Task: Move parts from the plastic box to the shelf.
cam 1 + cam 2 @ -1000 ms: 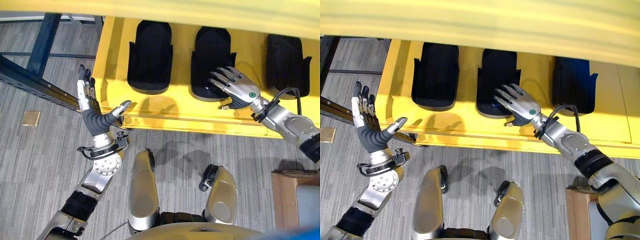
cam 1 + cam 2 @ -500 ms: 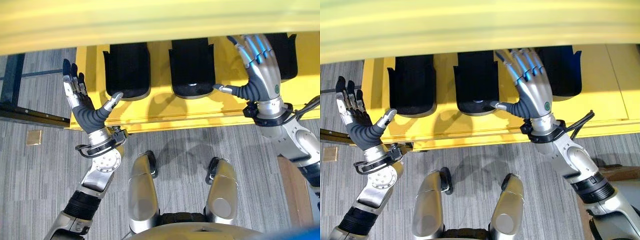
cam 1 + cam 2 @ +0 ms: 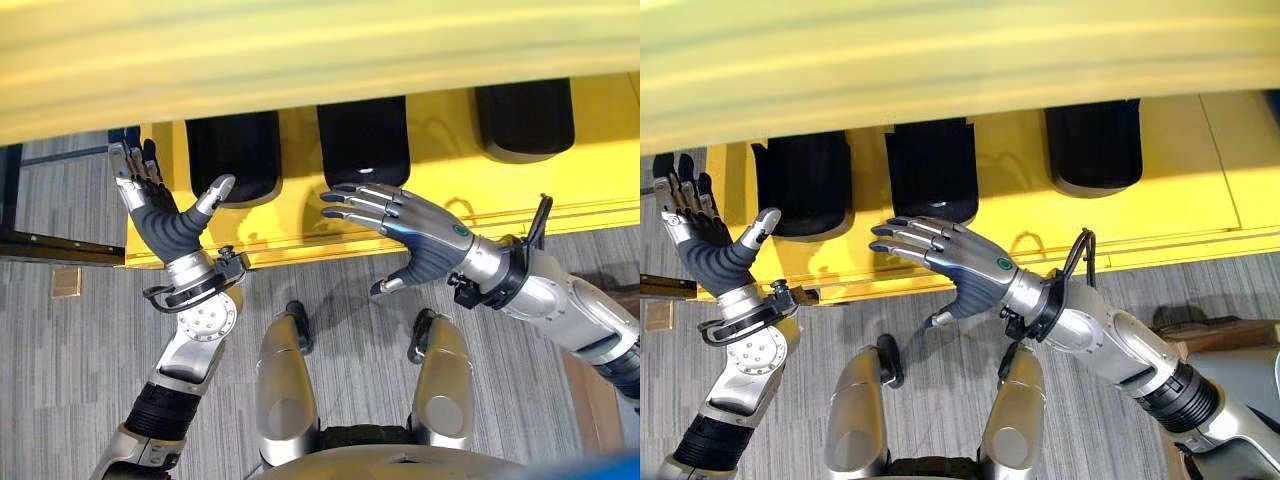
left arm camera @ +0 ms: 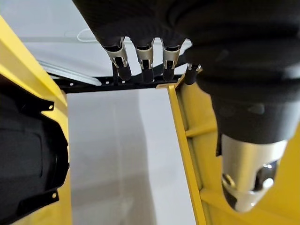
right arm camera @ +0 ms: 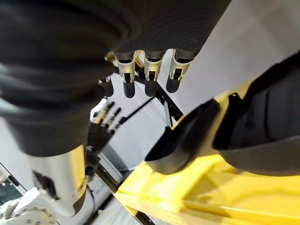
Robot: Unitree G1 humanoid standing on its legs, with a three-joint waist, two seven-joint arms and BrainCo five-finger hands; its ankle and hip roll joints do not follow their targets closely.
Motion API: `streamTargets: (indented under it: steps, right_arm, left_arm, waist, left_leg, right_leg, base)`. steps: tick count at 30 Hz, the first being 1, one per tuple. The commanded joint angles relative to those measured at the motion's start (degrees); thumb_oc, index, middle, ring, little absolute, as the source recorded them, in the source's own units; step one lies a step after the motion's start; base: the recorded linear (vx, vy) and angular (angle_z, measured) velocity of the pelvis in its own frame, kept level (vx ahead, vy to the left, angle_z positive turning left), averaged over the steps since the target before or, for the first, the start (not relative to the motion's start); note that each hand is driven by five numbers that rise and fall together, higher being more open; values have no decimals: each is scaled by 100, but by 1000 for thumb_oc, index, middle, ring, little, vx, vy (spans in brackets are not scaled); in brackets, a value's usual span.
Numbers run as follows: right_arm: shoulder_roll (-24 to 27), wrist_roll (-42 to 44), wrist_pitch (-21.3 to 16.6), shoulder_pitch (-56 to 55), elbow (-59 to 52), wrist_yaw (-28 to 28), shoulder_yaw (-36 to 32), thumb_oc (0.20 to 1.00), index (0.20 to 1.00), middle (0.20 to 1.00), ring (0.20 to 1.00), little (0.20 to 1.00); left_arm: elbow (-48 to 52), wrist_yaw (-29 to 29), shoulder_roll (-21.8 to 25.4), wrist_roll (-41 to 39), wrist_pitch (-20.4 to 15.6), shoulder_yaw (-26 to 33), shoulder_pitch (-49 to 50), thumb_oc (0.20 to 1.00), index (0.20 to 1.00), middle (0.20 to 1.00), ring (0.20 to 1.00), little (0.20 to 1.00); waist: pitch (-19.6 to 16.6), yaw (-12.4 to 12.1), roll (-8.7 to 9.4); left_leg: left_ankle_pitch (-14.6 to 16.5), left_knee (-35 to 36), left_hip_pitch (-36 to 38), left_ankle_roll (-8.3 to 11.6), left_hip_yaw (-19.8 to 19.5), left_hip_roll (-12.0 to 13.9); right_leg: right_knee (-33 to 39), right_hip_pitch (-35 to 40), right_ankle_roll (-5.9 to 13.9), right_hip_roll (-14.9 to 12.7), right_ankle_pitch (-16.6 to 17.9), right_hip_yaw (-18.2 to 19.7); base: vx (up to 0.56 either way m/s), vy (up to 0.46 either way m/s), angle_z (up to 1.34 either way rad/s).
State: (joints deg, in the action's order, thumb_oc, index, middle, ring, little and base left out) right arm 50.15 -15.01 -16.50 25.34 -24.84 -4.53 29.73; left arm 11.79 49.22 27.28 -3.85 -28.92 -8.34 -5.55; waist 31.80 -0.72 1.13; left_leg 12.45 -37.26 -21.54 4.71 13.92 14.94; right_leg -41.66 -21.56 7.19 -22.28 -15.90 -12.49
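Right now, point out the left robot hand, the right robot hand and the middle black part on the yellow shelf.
left robot hand (image 3: 160,222), left eye view, on its dark ribbed palm.
right robot hand (image 3: 425,240), left eye view, on the back of the hand.
middle black part (image 3: 362,140), left eye view, on its top surface.

Three parts sit in a row on the shelf (image 3: 440,150) ahead of me: left part (image 3: 233,158), middle part (image 3: 363,140), right part (image 3: 524,118). My left hand (image 3: 160,215) hangs off the shelf's left end; my right hand (image 3: 415,235) hovers over its front edge, before the middle part.
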Motion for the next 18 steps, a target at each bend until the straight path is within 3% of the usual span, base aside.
streamTargets:
  steps: [1,5,10,14,18]
  right_arm:
    - [-161,628,-117,377,-188,-558,-82,1000,1000,1000,1000,1000]
    - [-63,367,281,561,87,-997,351,1000,1000,1000,1000,1000]
    - [39,29,378,723,537,-963,593,1000,1000,1000,1000,1000]
    - [85,1,152,755,685,-956,681,1000,1000,1000,1000,1000]
    - [75,-330,404,677,710,-986,630,1000,1000,1000,1000,1000]
  left_arm:
    - [714,134,223,154,-88,146,104,1000,1000,1000,1000,1000]
    - [659,256,286,239,-183,163,32,1000,1000,1000,1000,1000]
    - [599,390,325,383,-208,210,-11,1000,1000,1000,1000,1000]
    - [551,394,334,444,-214,214,-36,1000,1000,1000,1000,1000]
    - [558,308,368,376,-176,235,-33,1000,1000,1000,1000,1000]
  waist:
    - [-201,-87,74]
    - [-201,-191,122]
    - [-201,-279,205]
    - [-201,-294,231]
    - [-201,-308,242]
  left_leg:
    - [467,-206,214,-445,261,85]
    - [458,-255,148,-477,227,110]
    - [579,-339,150,-455,131,131]
    - [582,-382,107,-471,102,144]
    - [579,-380,102,-482,101,135]
  right_leg:
    - [383,179,-129,40,442,-142]
    - [374,180,-126,39,453,-203]
    - [255,245,-74,51,334,-231]
    - [184,228,-88,49,309,-247]
    - [147,224,-89,53,294,-251]
  base:
    - [-40,-21,0]
    - [-40,-45,2]
    - [16,-50,4]
    - [-1,-22,9]
    - [0,0,0]
